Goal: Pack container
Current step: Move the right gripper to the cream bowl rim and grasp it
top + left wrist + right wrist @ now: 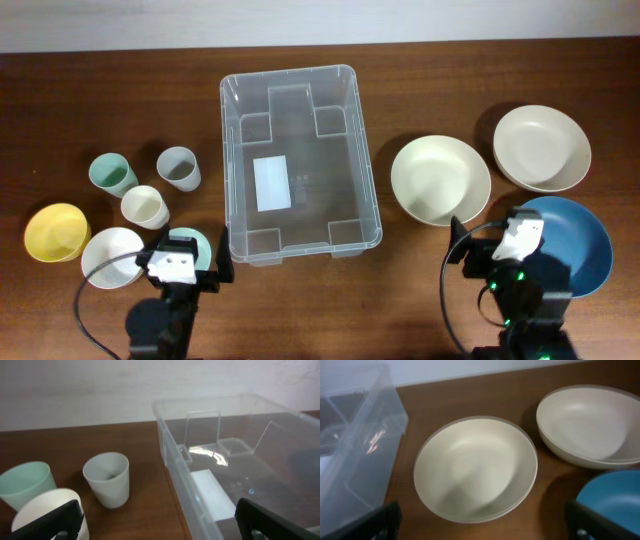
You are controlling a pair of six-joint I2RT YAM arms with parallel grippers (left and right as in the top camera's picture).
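container (300, 120) mid-table | left gripper (186, 260) at its near-left corner, apart | right gripper (497, 250) beside blue bowl (580, 245), apart

Container (300, 160) centre; cups (179, 168) left; bowls (441, 180) right

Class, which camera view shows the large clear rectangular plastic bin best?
Overhead: the large clear rectangular plastic bin shows whole, white label included. Left wrist crops it to one side; right wrist catches only a blurred edge.

The container (325, 175) lies open above. A grey cup (178, 168) stands near its left wall; a cream bowl (440, 180) crowds its right.
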